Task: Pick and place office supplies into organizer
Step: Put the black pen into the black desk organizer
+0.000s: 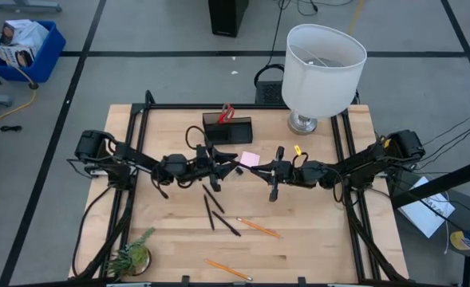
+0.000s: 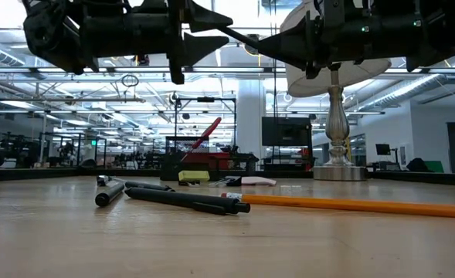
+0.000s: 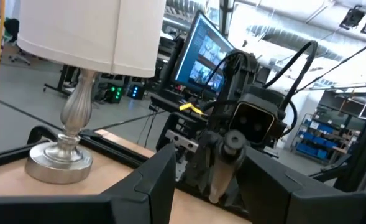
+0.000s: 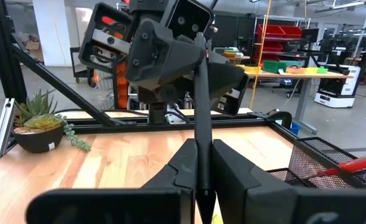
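My right gripper (image 1: 265, 171) is above the table's middle, shut on a black pen (image 4: 201, 106). The pen points toward my left gripper (image 1: 225, 164), which faces it, open. In the low view the pen's free end (image 2: 231, 32) reaches between the left gripper's (image 2: 212, 29) spread fingers; whether it touches them I cannot tell. The black organizer (image 1: 227, 128) stands toward the far edge with red scissors (image 1: 226, 113) sticking up out of it. Black pens (image 1: 213, 204), orange pencils (image 1: 258, 227), a pink sticky-note pad (image 1: 250, 159) and a yellow-green eraser (image 2: 194, 176) lie on the table. My right gripper pinches the black pen between its two fingers (image 4: 186, 163), near one end (image 4: 201, 140). The fingers lie roughly level and point toward the table's left, and the pen runs on along them. The pen is lifted clear of the table, and its free end (image 4: 199, 43) is at the left gripper.
A white-shaded lamp (image 1: 322, 65) stands at the far right of the table, behind my right arm. A small green plant (image 1: 131, 257) sits at the near left corner. A second orange pencil (image 1: 227, 269) lies by the near edge. Black frame rails (image 1: 131, 159) run along both sides.
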`<state>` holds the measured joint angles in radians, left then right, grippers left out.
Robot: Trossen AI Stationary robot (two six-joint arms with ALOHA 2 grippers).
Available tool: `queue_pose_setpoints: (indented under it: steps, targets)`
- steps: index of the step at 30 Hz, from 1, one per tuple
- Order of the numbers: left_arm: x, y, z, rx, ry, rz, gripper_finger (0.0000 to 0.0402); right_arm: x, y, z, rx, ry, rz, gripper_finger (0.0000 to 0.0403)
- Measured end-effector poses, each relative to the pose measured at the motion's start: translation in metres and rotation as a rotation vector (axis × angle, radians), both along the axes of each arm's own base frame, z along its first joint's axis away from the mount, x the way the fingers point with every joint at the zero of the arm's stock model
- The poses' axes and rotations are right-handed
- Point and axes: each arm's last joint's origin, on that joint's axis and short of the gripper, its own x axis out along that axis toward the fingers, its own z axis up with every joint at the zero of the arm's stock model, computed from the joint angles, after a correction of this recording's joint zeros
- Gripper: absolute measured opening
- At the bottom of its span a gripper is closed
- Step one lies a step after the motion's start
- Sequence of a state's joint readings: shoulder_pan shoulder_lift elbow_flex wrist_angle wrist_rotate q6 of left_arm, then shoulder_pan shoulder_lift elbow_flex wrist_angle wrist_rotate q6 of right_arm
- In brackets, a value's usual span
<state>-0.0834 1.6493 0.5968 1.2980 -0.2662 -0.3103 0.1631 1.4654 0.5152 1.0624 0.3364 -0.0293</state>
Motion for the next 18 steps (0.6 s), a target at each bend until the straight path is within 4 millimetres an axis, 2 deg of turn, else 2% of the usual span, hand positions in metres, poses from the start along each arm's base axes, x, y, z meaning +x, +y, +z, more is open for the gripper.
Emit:
queue_pose_setpoints:
  steps: [9,18]
  targets:
    - [0.0,0.0001,-0.0001,0.008,0.003,0.006,0.0158,0.0,-0.0001,-0.0012,-0.004,0.012,-0.005,0.0024]
    - [0.0,0.0,0.0001,0.008,0.0,0.002,0.0057,-0.0002,-0.0006,-0.0015,-0.007,0.016,-0.028,0.0025]
